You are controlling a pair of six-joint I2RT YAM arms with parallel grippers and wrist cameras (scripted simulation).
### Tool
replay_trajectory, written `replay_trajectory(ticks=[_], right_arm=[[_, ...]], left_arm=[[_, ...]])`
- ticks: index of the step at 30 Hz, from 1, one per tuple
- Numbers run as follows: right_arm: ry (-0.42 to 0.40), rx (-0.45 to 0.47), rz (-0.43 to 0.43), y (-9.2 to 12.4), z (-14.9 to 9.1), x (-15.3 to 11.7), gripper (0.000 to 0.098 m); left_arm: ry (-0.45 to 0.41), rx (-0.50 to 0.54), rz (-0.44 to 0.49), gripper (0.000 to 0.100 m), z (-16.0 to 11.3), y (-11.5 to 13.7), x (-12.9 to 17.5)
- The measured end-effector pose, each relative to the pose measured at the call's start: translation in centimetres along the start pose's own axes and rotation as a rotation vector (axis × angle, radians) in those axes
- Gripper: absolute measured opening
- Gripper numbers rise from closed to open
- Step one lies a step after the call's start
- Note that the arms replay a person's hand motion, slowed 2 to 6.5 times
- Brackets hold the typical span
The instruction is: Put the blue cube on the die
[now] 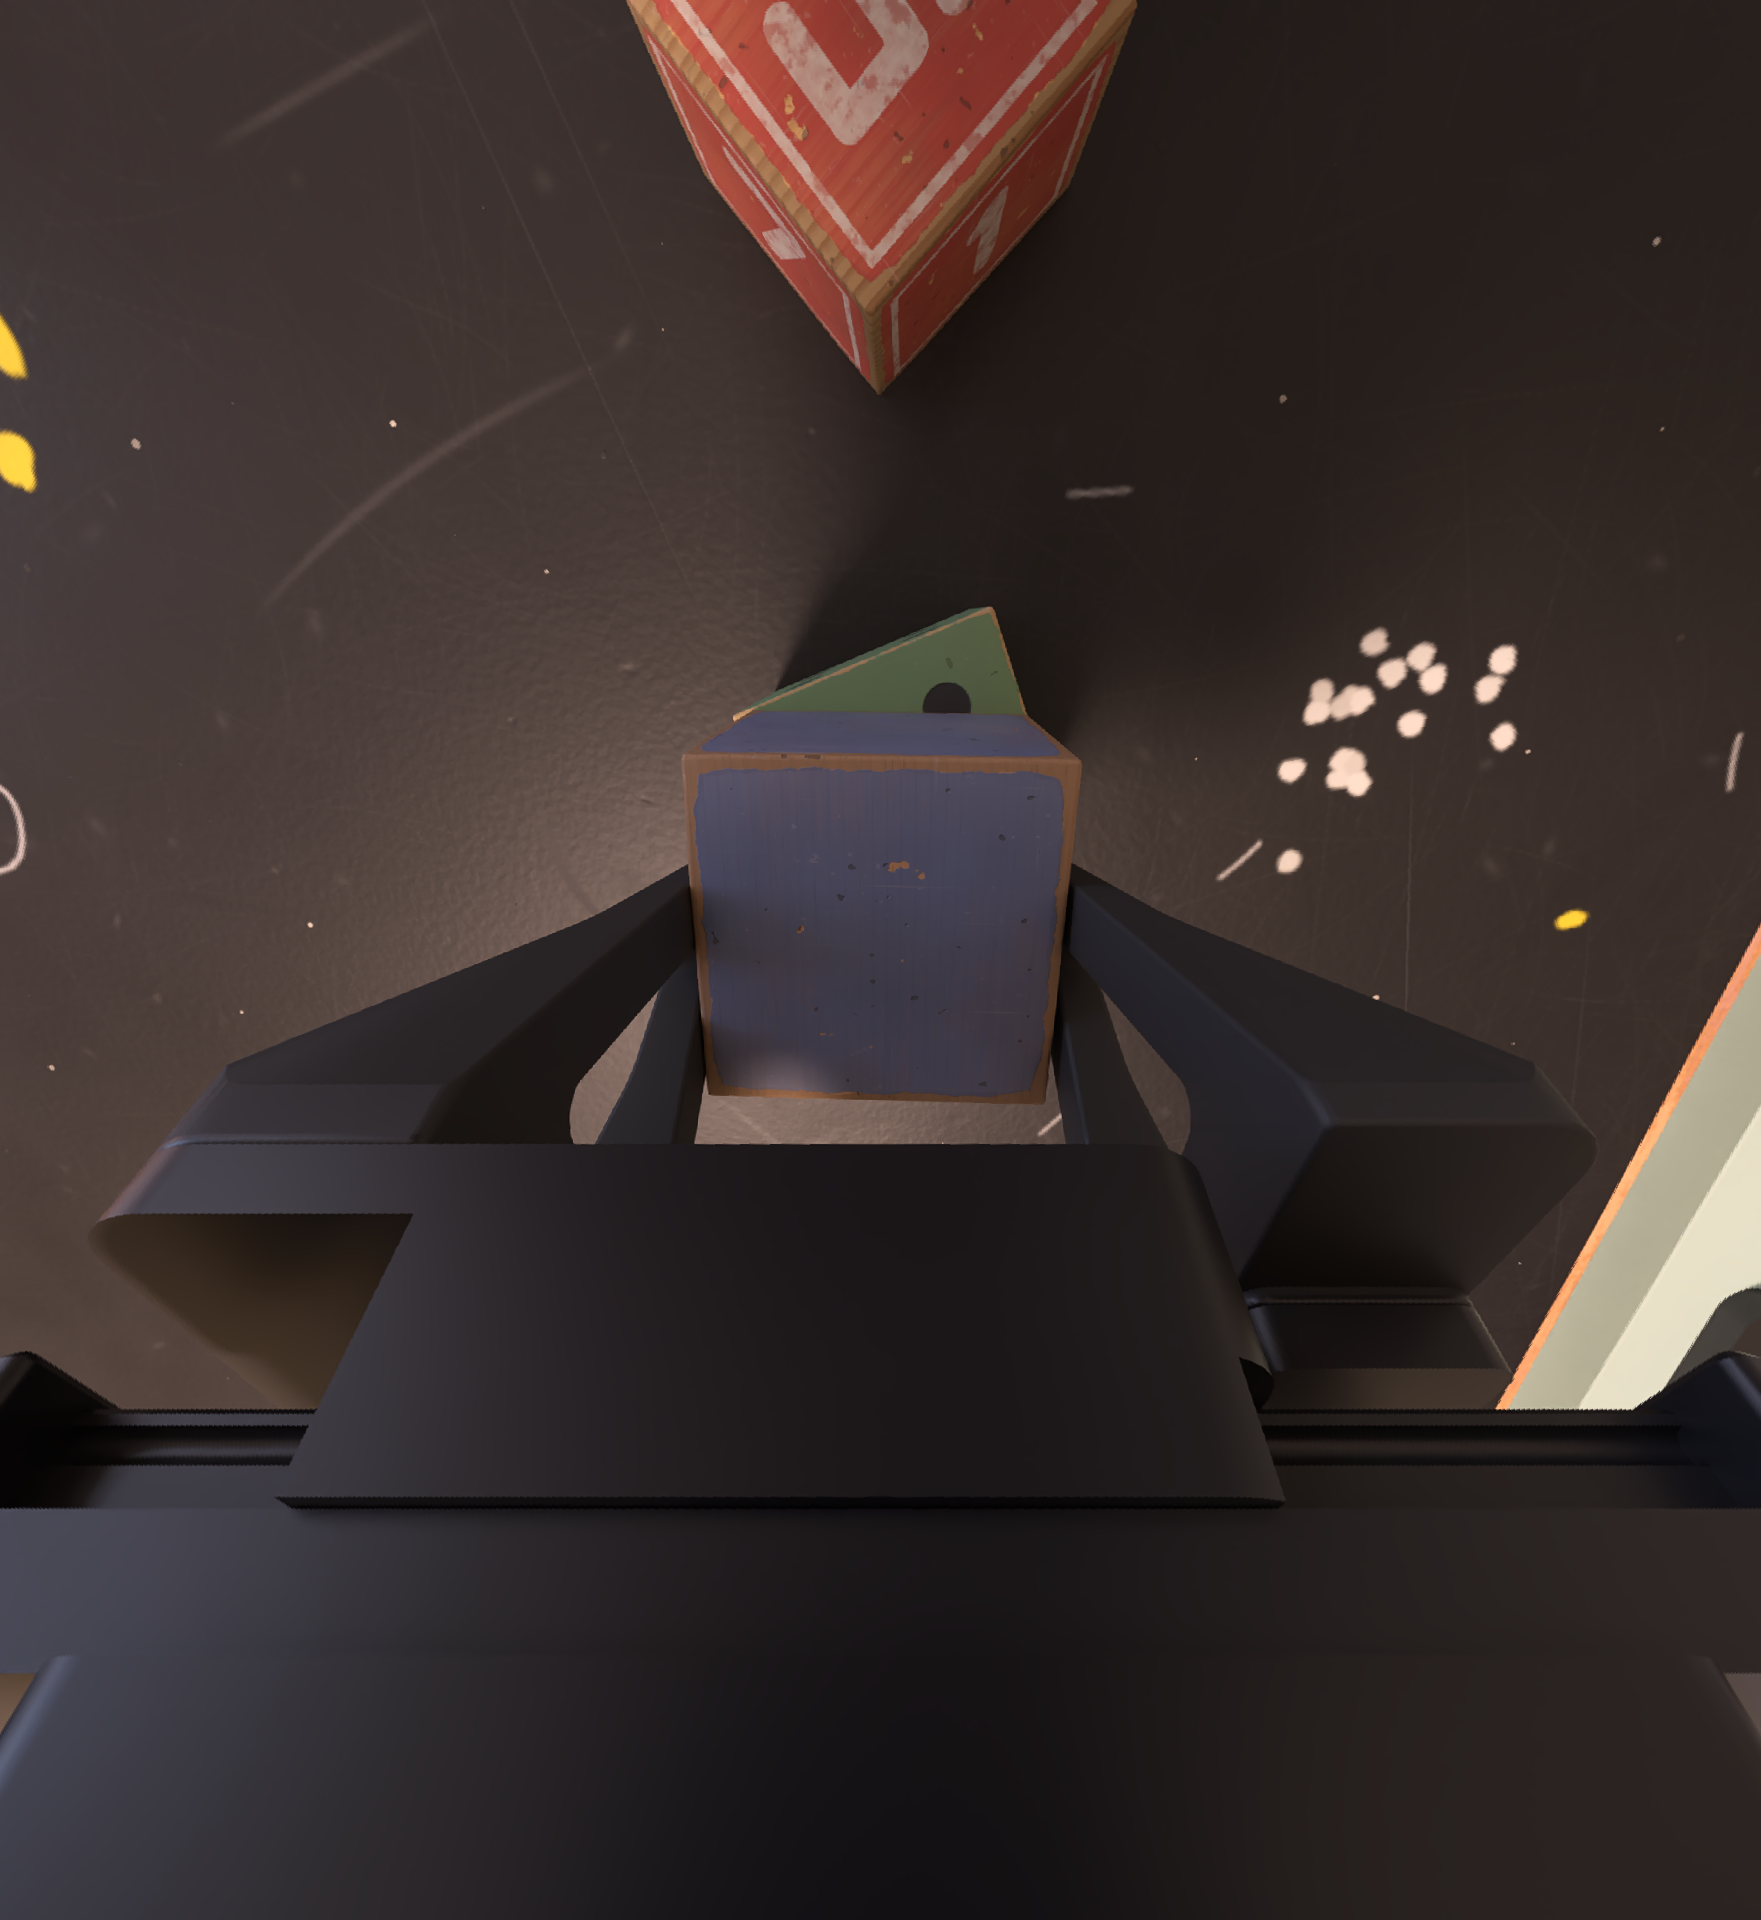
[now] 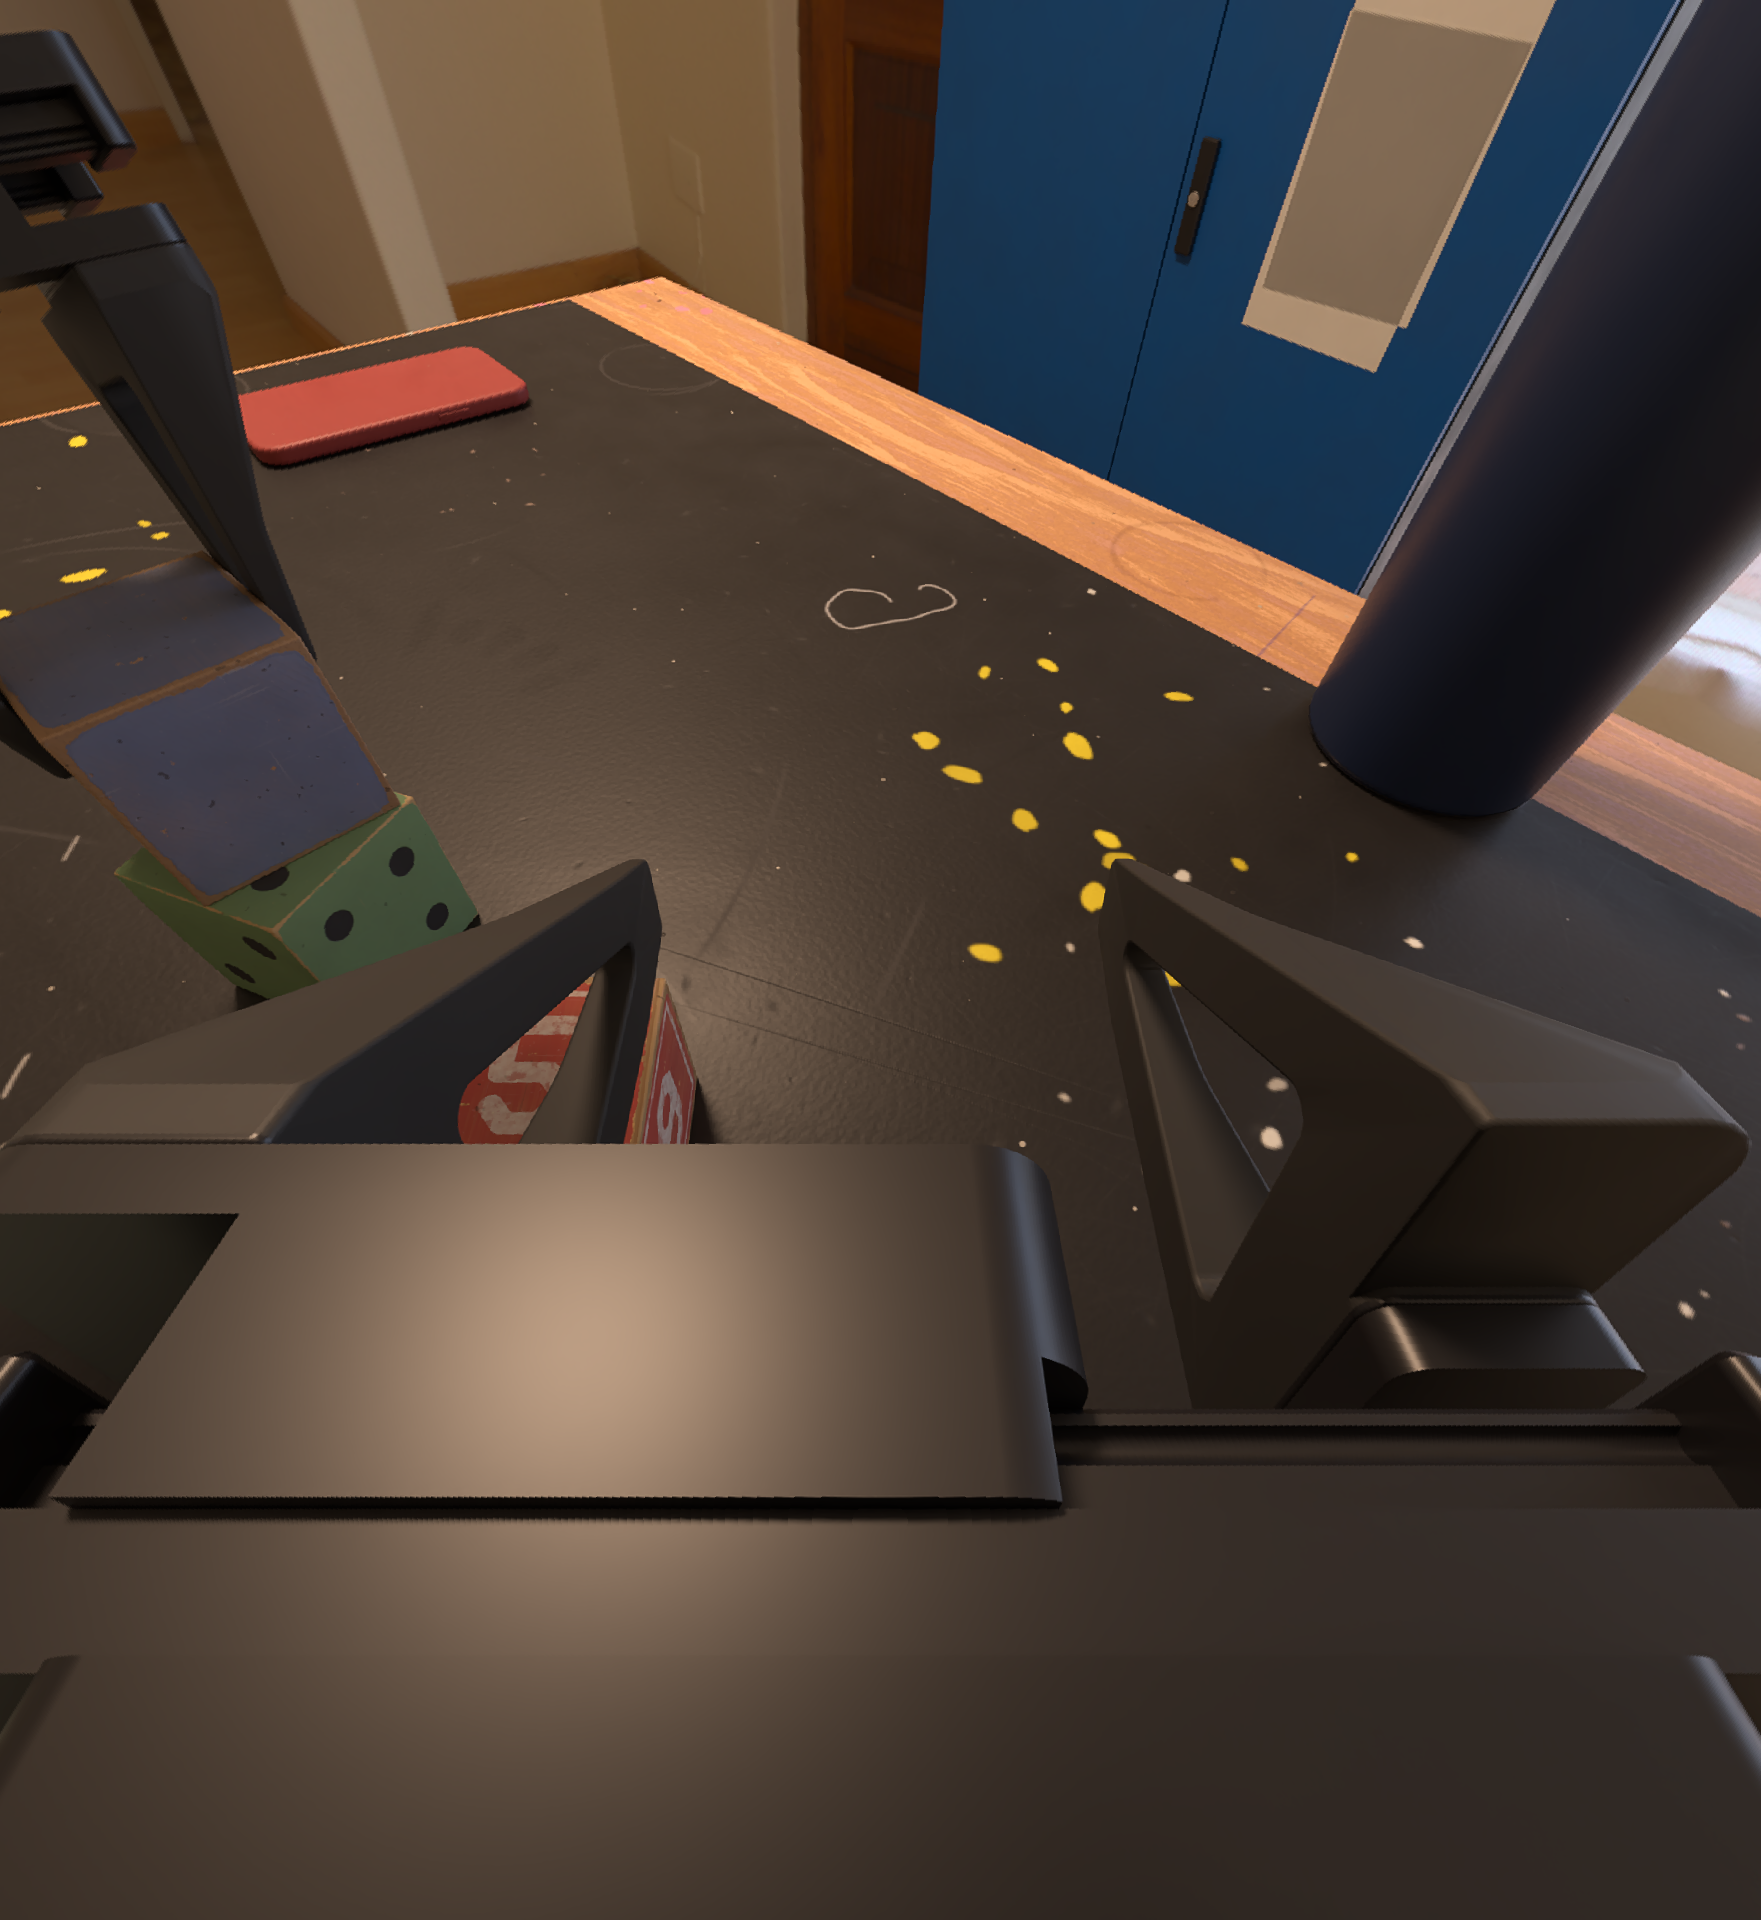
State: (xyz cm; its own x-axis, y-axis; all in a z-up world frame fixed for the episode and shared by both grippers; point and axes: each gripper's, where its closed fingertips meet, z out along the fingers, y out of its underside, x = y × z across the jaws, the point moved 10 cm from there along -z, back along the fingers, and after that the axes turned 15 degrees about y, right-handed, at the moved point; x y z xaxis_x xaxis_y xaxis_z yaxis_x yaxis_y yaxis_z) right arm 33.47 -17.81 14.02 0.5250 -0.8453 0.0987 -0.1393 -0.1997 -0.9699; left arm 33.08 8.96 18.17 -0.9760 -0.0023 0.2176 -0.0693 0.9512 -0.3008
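My left gripper (image 1: 878,914) is shut on the blue cube (image 1: 876,925), one finger on each side. The cube sits directly over the green die (image 1: 917,675), of which only a corner with one black pip shows. In the right wrist view the blue cube (image 2: 221,769) rests tilted on top of the green die (image 2: 336,914), with the left gripper's fingers (image 2: 180,416) still at its sides. My right gripper (image 2: 881,883) is open and empty, low over the table to the right of the die.
A red lettered block (image 1: 886,156) stands just beyond the die; it also shows behind my right gripper's left finger (image 2: 585,1070). A red phone (image 2: 382,400) lies far back. A dark cylinder (image 2: 1582,468) stands at the right by the table's wooden edge (image 2: 959,447).
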Motion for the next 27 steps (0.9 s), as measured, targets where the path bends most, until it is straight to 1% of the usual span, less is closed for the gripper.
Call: replay_trajectory(ticks=[23,24,27], right_arm=[[0.000,-0.001,0.000,0.02,0.00,0.00,0.0726],[0.000,-0.002,0.001,0.03,0.00,-0.01,0.0727],[-0.004,-0.005,0.002,0.07,-0.01,-0.03,0.0728]], left_arm=[[-0.007,0.008,0.011,0.052,0.01,0.12,0.12],[-0.009,0.012,0.012,0.053,0.02,0.14,0.15],[-0.009,0.024,0.013,0.066,0.00,0.22,0.36]])
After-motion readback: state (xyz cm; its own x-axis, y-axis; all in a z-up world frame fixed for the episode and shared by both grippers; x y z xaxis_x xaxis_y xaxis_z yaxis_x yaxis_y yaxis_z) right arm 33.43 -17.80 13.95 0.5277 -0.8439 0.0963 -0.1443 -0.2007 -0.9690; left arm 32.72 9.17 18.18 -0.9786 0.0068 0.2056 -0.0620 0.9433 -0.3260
